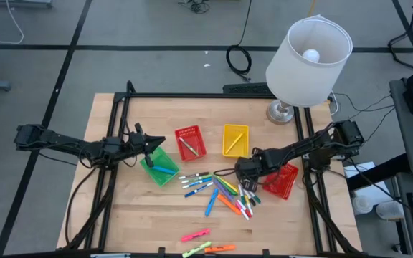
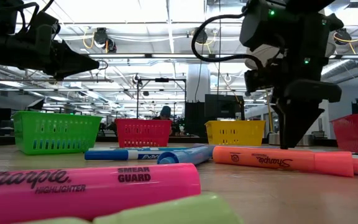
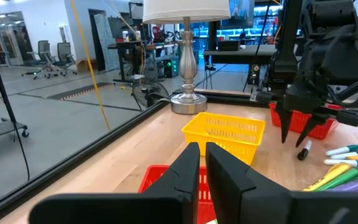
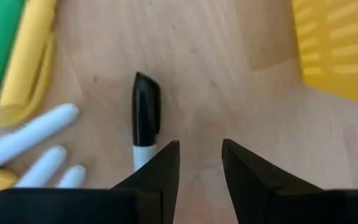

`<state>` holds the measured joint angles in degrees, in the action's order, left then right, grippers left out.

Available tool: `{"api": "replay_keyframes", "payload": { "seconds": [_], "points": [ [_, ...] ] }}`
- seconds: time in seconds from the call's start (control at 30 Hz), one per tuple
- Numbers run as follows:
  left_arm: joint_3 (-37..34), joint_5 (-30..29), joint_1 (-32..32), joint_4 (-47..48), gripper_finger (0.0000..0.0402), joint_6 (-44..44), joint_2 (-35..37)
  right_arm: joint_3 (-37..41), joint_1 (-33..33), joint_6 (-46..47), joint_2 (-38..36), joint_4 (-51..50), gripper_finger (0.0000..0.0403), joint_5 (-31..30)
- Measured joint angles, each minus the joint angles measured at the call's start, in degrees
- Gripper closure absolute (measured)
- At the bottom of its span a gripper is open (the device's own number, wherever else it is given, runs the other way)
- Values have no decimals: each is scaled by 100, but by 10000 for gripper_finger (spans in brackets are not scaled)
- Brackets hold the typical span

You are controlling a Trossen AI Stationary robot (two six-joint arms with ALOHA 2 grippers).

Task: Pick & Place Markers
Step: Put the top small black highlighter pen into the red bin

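black-capped marker (image 4: pixel 145 118) beside open right jaws — not between

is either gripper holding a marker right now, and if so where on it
No. The right gripper is open above the table beside a black-capped marker; the left gripper, over the green basket, is nearly shut and empty.

Lamp (image 1: pixel 308 54) on table – grey tiled floor (image 1: pixel 41 72).

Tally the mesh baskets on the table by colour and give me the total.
Green basket: 1
Red baskets: 2
Yellow basket: 1
Total: 4
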<state>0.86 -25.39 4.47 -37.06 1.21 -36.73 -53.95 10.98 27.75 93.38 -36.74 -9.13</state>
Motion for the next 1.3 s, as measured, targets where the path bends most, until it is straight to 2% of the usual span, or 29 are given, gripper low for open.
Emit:
{"api": "replay_keyframes", "payload": {
  "seconds": [0.33,0.53,0.7,0.97,1.13,1.3],
  "points": [
    [0,-2,0,0,364,0,-2,-4,-4,-308,-82,-25,293,-133],
    [0,-9,0,0,364,0,0,-11,64,-976,-737,-101,293,-93],
    [0,-11,-1,2,364,17,-1,-20,266,-1057,-1154,13,293,329],
    [1,-9,0,52,364,13,-2,-17,564,-738,-495,180,293,307],
    [2,-9,0,98,364,11,-2,-16,496,-735,-247,161,293,-81],
    [2,-11,-2,179,364,24,-2,-13,397,-738,-247,233,293,299]
  ]
}}
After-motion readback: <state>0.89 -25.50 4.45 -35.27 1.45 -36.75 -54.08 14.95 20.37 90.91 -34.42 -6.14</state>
